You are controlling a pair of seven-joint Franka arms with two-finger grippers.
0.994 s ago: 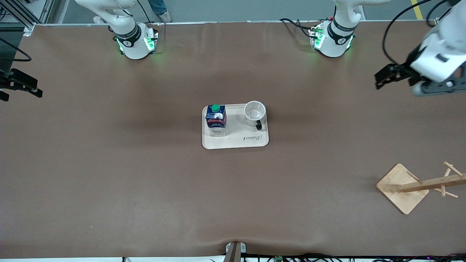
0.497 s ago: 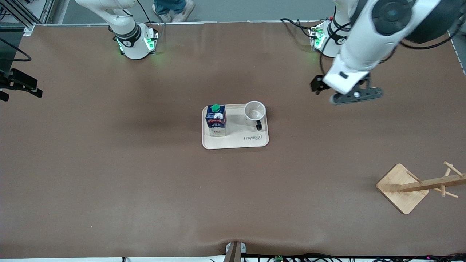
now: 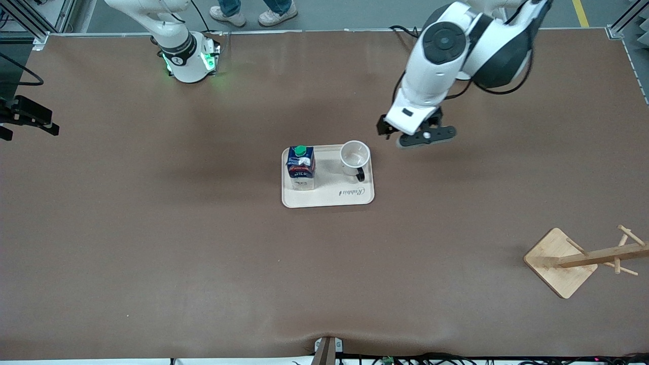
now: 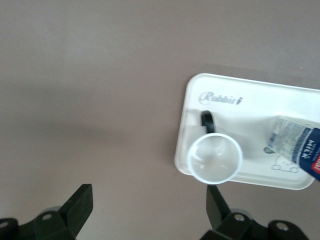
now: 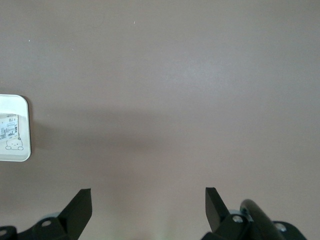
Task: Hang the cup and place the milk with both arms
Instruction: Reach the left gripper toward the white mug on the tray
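You are looking at a stiff, slick, breakable cup (image 3: 354, 156) standing beside the milk (image 3: 300, 167) on the tray (image 3: 329, 198), best pinched at its rim, while the left gripper (image 3: 417, 136) is hanging wide open and empty over bare table beside the tray, and the right gripper (image 5: 145, 207) is waiting likewise.

Right gripper (image 3: 5, 126) cut off by the front view's edge. Milk (image 4: 300, 150) clipped in left wrist view, cap out of shot. Tray (image 5: 15, 127) shows only 2 corners in right wrist view. Rack (image 3: 598, 256) top cropped, probably more pegs.
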